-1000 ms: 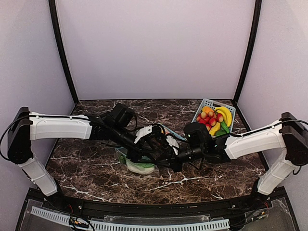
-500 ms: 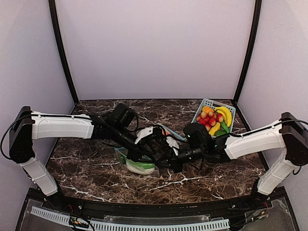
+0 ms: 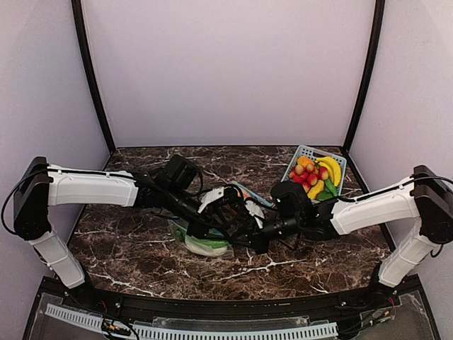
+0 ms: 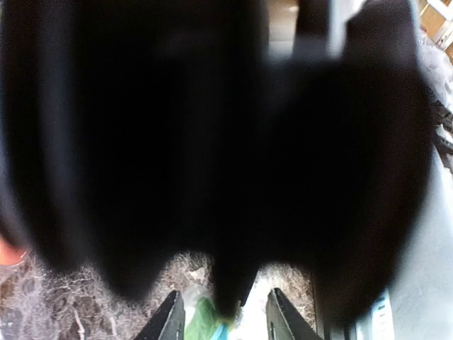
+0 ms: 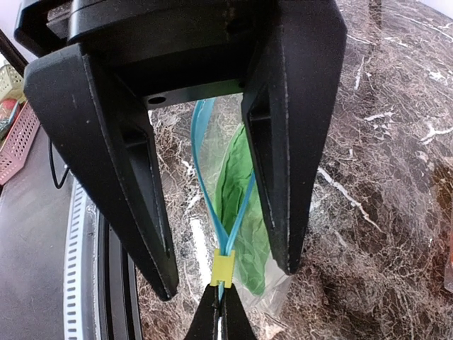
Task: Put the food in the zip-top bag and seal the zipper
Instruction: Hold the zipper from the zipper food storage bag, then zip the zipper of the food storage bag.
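Note:
The zip-top bag lies at the table's middle, clear with a blue zipper and a yellow slider. Inside it are a green piece and a white oblong. My right gripper is shut on the bag's zipper edge just behind the slider, also seen from above. My left gripper stands open above the bag's mouth, one finger on each side of the gaping zipper. In the left wrist view a dark blur hides almost everything; its fingertips frame green and blue.
A pale blue basket at the back right holds more food: yellow bananas, red balls and an orange piece. Both arms cross low over the marble table. Walls close in on three sides.
The left arm has edged a little to the right over the bag and its fingers have drawn closer. The right gripper and the bag have stayed put.

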